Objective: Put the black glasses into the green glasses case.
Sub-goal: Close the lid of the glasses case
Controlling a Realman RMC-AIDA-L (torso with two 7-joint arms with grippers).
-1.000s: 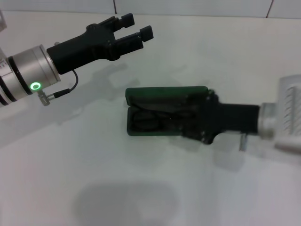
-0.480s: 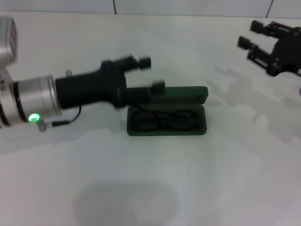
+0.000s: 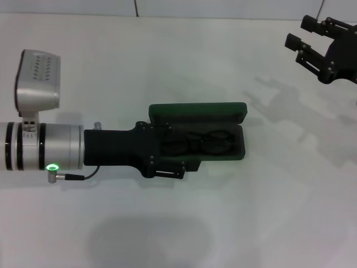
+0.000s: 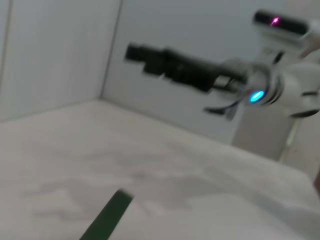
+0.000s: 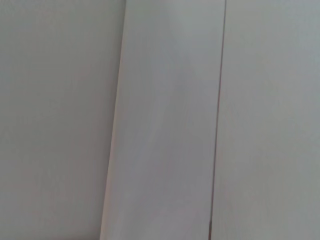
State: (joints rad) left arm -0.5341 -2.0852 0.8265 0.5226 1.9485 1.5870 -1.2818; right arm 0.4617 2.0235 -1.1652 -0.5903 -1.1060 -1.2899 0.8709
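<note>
While the green glasses case (image 3: 223,114) lies open with its long axis running left to right across the white surface (image 3: 178,223), I see the black glasses (image 3: 203,142) lying lengthwise inside. My left end effector (image 3: 170,162) covers the case's left end, grip unreadable. My right end effector (image 3: 312,39) hangs spread and empty at the far right.

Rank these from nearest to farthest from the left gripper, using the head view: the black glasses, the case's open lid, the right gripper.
1. The black glasses, lying in the green glasses case, just beyond the left gripper at the case's left end.
2. The open lid, along the case's far side; close to the glasses in rank.
3. The right gripper, raised at the far right, clearly farthest.
</note>
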